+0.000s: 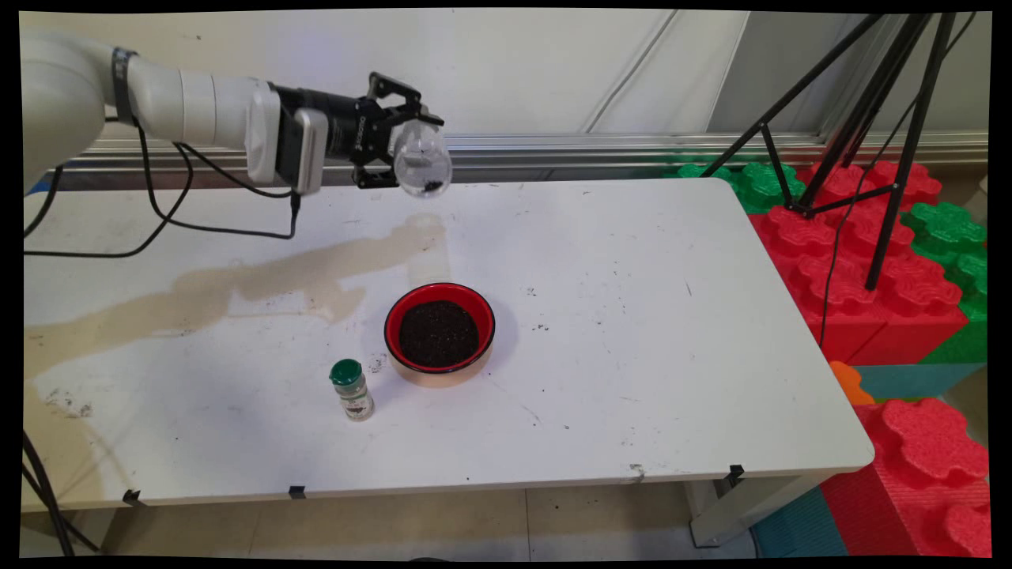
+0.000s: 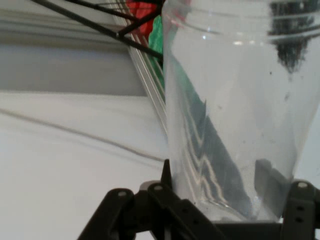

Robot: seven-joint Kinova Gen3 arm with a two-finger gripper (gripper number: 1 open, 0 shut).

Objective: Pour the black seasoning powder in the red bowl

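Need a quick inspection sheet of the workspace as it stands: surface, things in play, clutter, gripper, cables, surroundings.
Surface: white table, arm's shadow at left, dark specks scattered around the bowl.
Things: clear cup held in the air on its side, a few dark grains inside; red bowl filled with dark grains; green-capped shaker upright, beside the bowl, apart.
Clutter: nothing seen.
Gripper: gripper shut on the cup, above the table's far side.
Cables: black cables hang from the arm.
Surroundings: black tripod, red and green foam blocks at right.
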